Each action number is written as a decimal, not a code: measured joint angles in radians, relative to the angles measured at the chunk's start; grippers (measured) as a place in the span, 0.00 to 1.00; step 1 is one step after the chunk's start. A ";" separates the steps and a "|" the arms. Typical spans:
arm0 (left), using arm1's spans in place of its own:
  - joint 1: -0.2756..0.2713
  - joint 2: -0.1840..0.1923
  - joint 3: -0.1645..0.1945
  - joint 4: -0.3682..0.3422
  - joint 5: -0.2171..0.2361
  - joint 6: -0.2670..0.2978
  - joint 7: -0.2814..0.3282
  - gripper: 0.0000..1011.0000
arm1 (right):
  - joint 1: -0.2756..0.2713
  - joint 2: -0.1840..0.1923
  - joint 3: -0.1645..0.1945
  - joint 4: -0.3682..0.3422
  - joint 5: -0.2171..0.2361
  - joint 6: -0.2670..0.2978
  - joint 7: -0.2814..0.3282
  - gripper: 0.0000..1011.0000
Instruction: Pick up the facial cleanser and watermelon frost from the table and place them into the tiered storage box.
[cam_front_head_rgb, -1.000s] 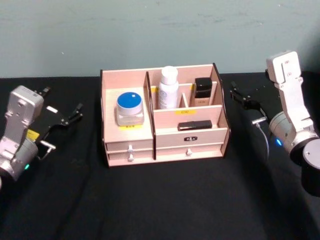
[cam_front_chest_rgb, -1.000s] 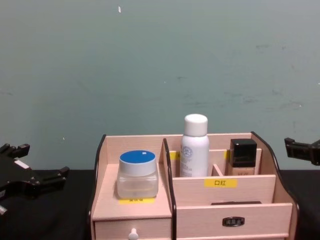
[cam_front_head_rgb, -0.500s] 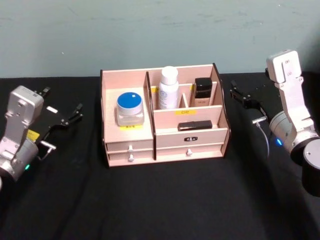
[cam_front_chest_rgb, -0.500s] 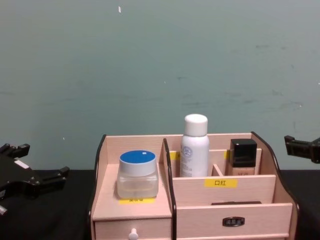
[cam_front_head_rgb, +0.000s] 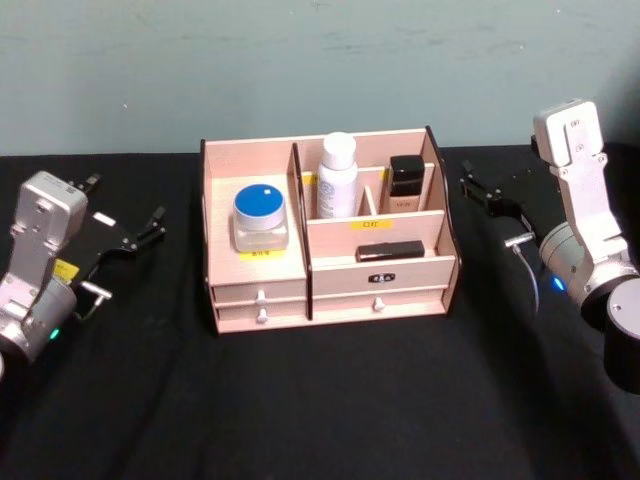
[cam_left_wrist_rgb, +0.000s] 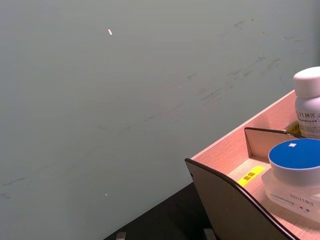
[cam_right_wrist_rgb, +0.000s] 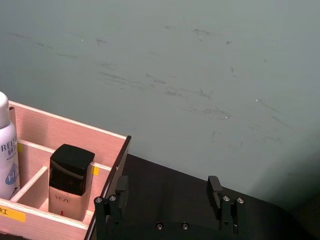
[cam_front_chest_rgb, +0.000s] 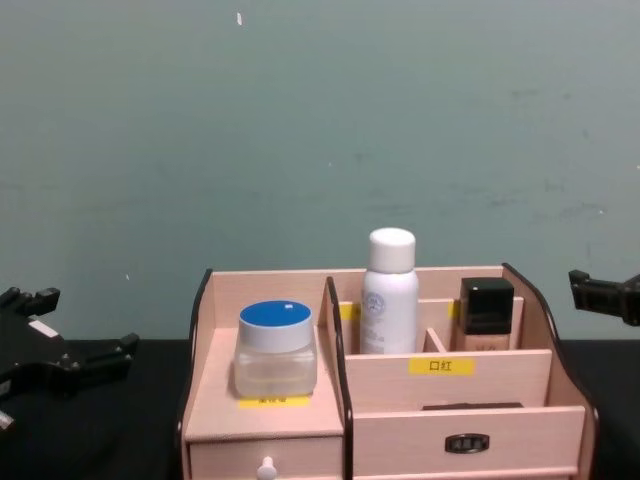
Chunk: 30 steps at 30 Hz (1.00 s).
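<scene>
The storage box (cam_front_head_rgb: 325, 240) is placed in the middle of the black table (cam_front_head_rgb: 320, 400), in front of a grey-green wall (cam_front_head_rgb: 320, 60). A jar with a blue lid (cam_front_head_rgb: 261, 215) is seen on the left shelf of the box. A white bottle (cam_front_head_rgb: 337, 176) is stood upright in the back middle compartment, and a bottle with a black cap (cam_front_head_rgb: 406, 182) is stood in the back right compartment. A flat black item (cam_front_head_rgb: 390, 251) is laid in the front right tier, above the drawers. The left tool (cam_front_head_rgb: 125, 215) is held over the table, well apart from the box on its left side; its fingers are spread open and nothing is held. The right tool (cam_front_head_rgb: 487, 190) is held just beside the right wall of the box, also opened wide and empty.
</scene>
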 joint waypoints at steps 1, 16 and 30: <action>0.000 0.000 0.000 0.000 0.000 0.000 0.000 0.99 | 0.000 0.000 0.000 0.000 0.000 0.000 0.000 0.99; 0.000 0.000 0.000 0.000 0.000 0.000 0.000 0.99 | 0.000 0.000 0.000 -0.001 0.000 0.000 0.000 0.99; 0.000 0.000 0.000 0.000 0.000 0.000 0.000 0.99 | 0.000 0.000 0.000 -0.001 0.000 0.000 0.000 0.99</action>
